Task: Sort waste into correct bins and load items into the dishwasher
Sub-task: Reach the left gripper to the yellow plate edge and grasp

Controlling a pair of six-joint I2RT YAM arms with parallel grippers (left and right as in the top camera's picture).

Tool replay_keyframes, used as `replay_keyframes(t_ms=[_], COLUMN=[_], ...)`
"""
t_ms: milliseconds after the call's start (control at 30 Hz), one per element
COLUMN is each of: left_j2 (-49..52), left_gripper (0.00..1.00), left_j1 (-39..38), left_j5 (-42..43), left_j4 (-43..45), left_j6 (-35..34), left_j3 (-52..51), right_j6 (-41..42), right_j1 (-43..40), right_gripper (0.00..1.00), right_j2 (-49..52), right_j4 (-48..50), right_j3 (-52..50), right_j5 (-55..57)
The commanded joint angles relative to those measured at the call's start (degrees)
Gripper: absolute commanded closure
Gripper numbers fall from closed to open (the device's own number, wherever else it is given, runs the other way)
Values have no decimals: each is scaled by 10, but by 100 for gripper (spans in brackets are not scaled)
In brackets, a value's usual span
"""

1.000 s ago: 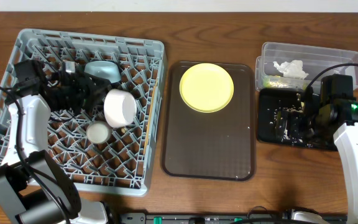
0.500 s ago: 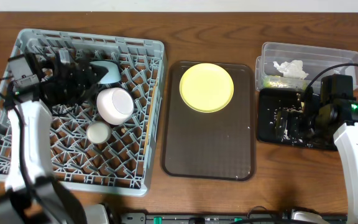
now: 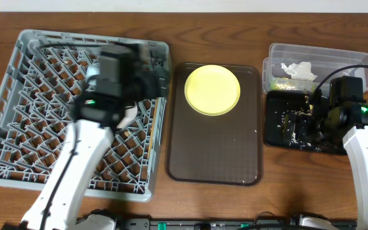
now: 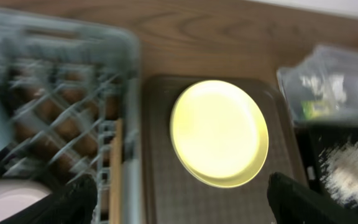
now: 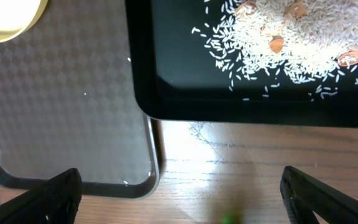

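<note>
Find the rack [image 3: 18,128] left of the brown tray [image 3: 213,153]. Your left gripper [image 4: 182,202], spread wide and empty, hangs just left of that tray. The plate [image 3: 212,89] lies on its far half. Your right gripper [image 5: 182,199], also wide and empty, hangs right of it, over the black tray [image 3: 272,121].

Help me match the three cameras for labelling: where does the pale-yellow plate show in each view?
Overhead: the yellow plate lies just above centre, on the far end of the brown tray.
Left wrist: the yellow plate fills the middle of the picture, on the tray.
Right wrist: only an edge of the yellow plate shows, in the top-left corner.
Shared landmark: the brown tray under the plate, visible in all three.
</note>
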Motion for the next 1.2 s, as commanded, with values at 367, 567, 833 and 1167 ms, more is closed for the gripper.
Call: replay_keyframes(t_ms=[367, 567, 833, 1167], left_j2=[200, 253, 310, 355], left_gripper=[10, 10, 10, 30], left_j1=[-191, -212, -216, -219], left_j5=[-70, -70, -70, -70], left_j4=[104, 137, 181, 179], left_j6=[209, 210, 210, 210], left_j3=[10, 10, 10, 10], right_j6=[-3, -3, -3, -3], right_j1=[-5, -5, -5, -5], right_gripper=[1, 1, 1, 1], right_j2=[-6, -6, -6, -6], right_j4=[0, 0, 0, 0], right_j3=[8, 8, 8, 8], right_j5=[3, 3, 3, 3])
